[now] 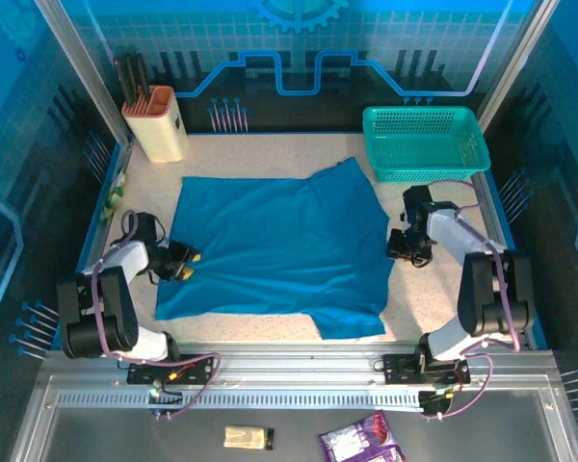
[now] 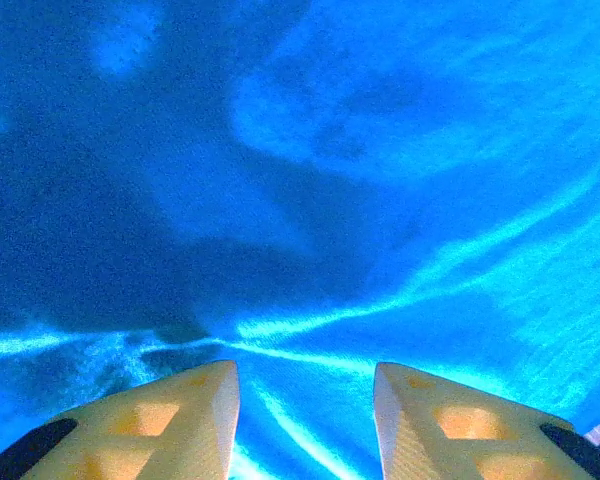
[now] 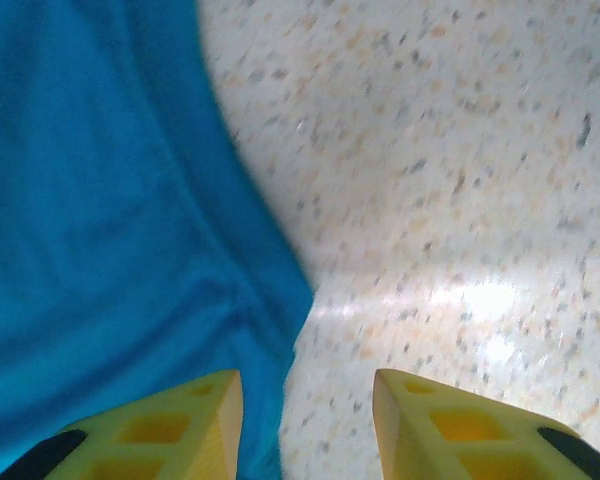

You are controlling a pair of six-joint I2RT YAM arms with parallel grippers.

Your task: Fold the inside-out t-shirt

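Speckled table, blue-walled cell | inside-out t-shirt lies flat at centre | left gripper spread above cloth at shirt's 9 o'clock edge | right gripper spread, straddling 3 o'clock edge | risk: right jaws likely half off cloth, could close on bare table or pinch one layer, skewing the fold

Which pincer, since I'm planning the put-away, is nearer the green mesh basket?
Right. The right pincer sits on the near side of the basket, at the t-shirt's right edge; the left pincer is far off at the t-shirt's left edge.
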